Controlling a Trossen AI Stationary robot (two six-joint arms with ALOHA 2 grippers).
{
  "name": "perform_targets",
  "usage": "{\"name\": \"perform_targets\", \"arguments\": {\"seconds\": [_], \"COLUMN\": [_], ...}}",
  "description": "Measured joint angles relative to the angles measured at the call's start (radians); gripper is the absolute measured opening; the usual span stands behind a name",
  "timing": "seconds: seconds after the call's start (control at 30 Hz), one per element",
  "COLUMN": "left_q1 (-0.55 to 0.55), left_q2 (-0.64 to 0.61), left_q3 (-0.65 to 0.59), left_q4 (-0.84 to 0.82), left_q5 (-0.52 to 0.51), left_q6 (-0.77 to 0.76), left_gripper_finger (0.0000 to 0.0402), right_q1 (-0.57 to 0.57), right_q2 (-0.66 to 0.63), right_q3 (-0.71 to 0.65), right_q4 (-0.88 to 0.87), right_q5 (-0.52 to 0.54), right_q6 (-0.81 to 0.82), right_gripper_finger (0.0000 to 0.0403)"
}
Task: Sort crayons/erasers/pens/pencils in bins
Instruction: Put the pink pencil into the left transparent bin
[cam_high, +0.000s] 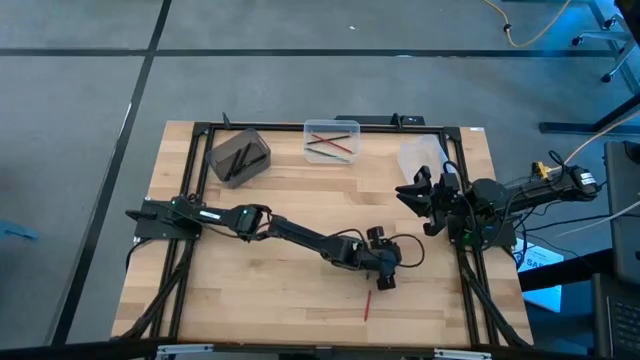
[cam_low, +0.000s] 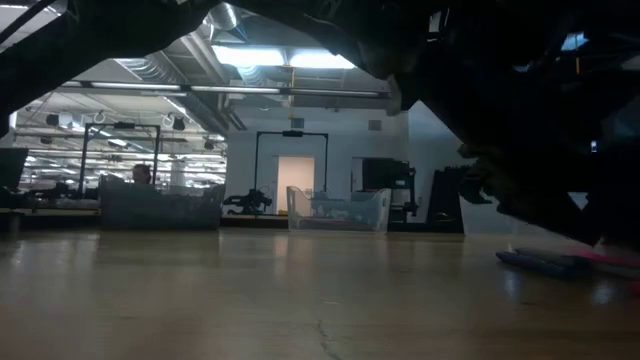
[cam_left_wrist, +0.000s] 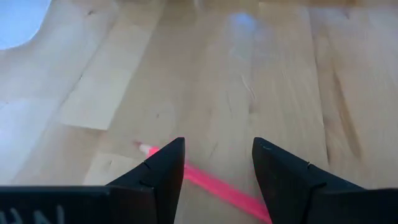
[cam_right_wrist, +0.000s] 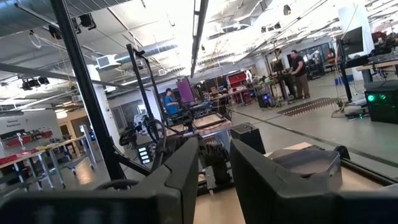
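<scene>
The left pincer (cam_left_wrist: 217, 171) hangs spread wide and empty astride a slim red pencil (cam_left_wrist: 208, 183) on the pale wooden worktop (cam_high: 300, 210), seen clearly by its wrist camera, while overhead three tubs line the far edge and the right pincer (cam_right_wrist: 214, 165) waits parted, empty.

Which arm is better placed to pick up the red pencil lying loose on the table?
Left. Its tool hovers open right over the red pencil, fingers either side. The right tool waits at the table's right edge, far from it.
</scene>
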Motion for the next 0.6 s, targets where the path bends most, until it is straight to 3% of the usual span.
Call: {"name": "perform_targets", "arguments": {"seconds": [0.43,0.6], "left_q1": [0.001,0.001], "left_q2": [-0.007,-0.051], "left_q3": [0.002,0.001], "left_q4": [-0.095,-0.18], "left_q5": [0.027,0.059], "left_q6": [-0.001,0.173], "left_gripper_finger": [0.0181,0.0181], "right_q1": [0.0,0.0], "right_q2": [0.0,0.0], "right_q3": [0.0,0.0], "right_q4": [-0.002,-0.008], "right_q5": [0.0,0.0], "right_q6": [0.011,0.009], "right_gripper_finger": [0.0097,0.0097]}}
